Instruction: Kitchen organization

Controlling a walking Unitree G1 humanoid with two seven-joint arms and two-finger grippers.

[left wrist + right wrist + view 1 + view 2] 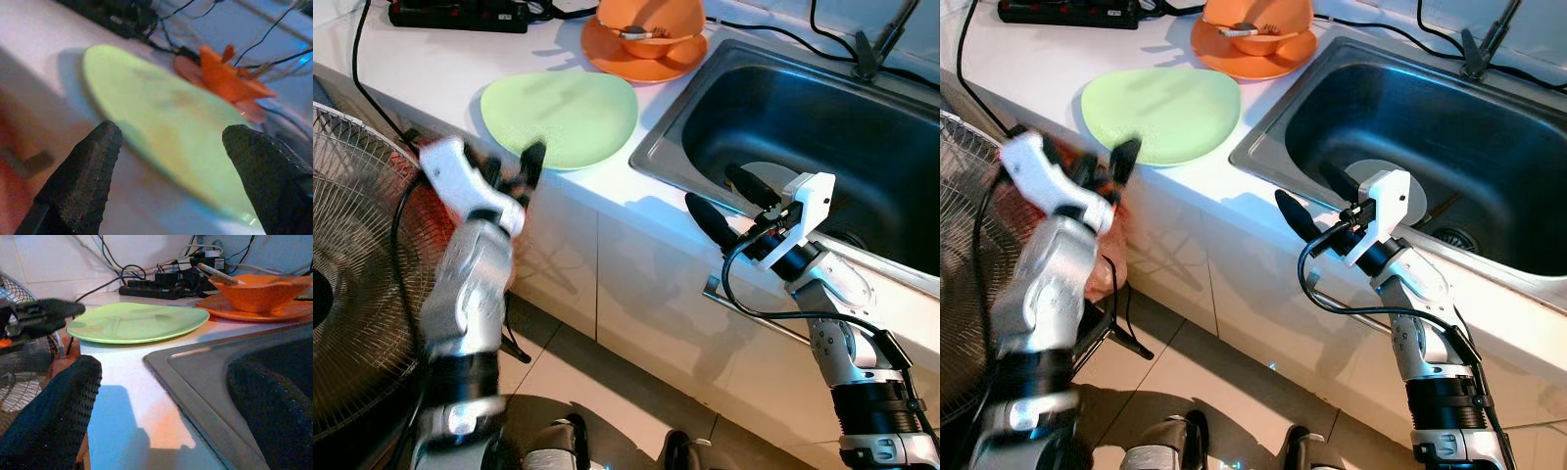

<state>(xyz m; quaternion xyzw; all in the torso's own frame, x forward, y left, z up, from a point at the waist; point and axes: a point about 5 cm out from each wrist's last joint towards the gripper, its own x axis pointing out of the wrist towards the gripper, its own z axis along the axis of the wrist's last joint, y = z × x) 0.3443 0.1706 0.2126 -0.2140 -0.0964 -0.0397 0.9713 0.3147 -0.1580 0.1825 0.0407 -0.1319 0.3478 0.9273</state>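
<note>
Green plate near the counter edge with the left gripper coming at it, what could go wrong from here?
1. The green plate lies close to the counter's front edge; a nudge from the left gripper, its jaws open, might slide it off.
2. The plate is flat and thin, so the jaws may slip.
3. The orange bowl and power strip sit just behind; a push could knock them.

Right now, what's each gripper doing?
Left gripper: jaws open, empty, at the green plate.
Right gripper: jaws open, empty, at the sink rim.
</note>
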